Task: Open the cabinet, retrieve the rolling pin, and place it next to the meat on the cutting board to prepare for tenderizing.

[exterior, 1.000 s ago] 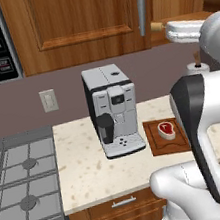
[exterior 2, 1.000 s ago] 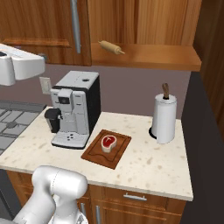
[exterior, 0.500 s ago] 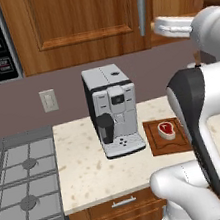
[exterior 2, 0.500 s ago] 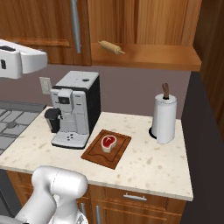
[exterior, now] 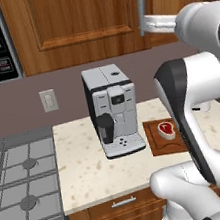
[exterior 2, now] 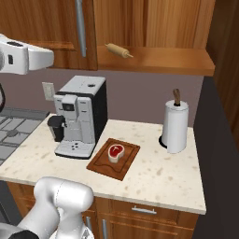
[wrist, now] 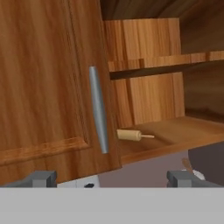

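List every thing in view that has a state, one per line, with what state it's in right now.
cabinet: right side open, shelf exposed; left door shut.
rolling pin: lying on the cabinet shelf, not grasped.
meat: resting on the cutting board.
cutting board: flat on the counter.
claw: open, holding nothing, facing the cabinet.
coffee machine: upright on the counter.
paper towel roll: standing upright.

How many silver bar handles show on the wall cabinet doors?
1: a vertical bar handle on the closed door of the cabinet, left of the open section holding the rolling pin. Others may be hidden.
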Motion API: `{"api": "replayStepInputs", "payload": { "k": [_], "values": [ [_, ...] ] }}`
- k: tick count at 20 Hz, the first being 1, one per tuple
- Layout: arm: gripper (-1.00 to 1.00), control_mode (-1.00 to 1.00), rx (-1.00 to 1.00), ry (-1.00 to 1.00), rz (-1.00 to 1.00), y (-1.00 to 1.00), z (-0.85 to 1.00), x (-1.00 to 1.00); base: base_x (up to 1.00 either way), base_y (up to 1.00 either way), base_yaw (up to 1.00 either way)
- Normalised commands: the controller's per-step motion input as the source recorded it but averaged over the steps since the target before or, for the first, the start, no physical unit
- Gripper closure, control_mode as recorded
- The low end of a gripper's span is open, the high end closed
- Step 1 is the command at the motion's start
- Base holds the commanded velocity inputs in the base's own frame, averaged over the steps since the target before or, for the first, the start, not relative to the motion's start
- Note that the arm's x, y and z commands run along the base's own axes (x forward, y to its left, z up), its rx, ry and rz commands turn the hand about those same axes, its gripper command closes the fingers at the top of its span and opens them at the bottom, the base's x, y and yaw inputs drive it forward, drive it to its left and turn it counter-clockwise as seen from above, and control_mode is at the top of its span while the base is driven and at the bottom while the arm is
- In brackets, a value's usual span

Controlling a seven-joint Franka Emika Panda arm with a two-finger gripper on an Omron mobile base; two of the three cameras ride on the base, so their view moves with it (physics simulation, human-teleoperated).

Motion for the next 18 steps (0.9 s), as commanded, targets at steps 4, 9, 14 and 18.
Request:
{"api": "replayStepInputs", "payload": {
  "k": [4,9,14,18],
  "values": [
    [-1.0,-1.0,0.0,0.01,0.01,0.0,-0.01,0.15,0.0,0.0,0.0],
    [-1.0,-1.0,0.0,0.0,0.01,0.0,-0.01,0.1,0.0,0.0,0.0],
    [-1.0,-1.0,0.0,0.0,0.01,0.0,0.0,0.19,0.0,0.0,0.0],
    [-1.0,-1.0,0.0,0.0,0.01,0.0,0.0,0.31,0.0,0.0,0.0]
  ]
}}
